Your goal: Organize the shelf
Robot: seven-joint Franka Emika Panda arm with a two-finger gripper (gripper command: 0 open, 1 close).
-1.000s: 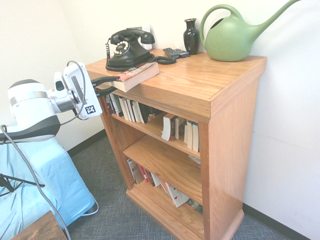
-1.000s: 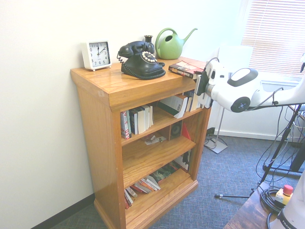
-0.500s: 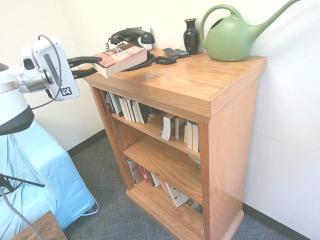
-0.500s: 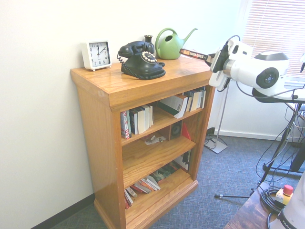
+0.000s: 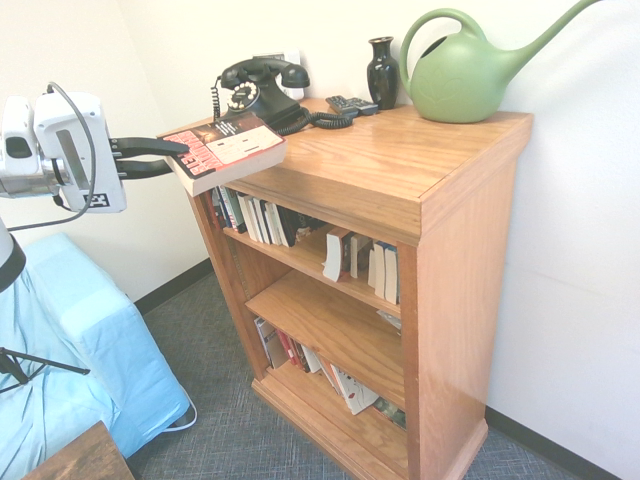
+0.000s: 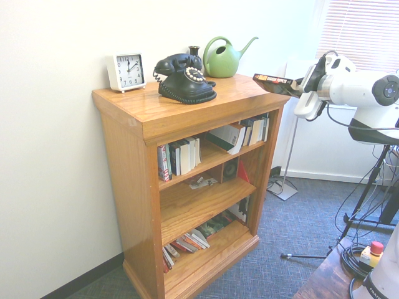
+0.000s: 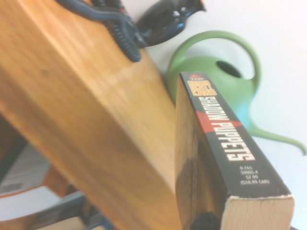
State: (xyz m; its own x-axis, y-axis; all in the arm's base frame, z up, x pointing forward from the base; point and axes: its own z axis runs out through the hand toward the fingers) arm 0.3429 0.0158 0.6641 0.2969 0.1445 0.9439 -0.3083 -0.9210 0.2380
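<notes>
First exterior: gripper (image 5: 170, 157) clamped on paperback (image 5: 225, 150), book tilted, held just off shelf's (image 5: 400, 170) front-left corner, above top board edge. Telephone (image 5: 257, 92), vase (image 5: 382, 70), watering can (image 5: 465, 70) line back of top; front strip bare.

Second exterior: shelf against wall, clock (image 6: 126, 71) at far end; paperback clear of near corner.

Wrist: book spine beside top-board edge.

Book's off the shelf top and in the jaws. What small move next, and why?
Probably lower the book toward the top tier. The gripper holds it clear of the shelf edge, and that tier's upright books leave a gap mid-row.
</notes>
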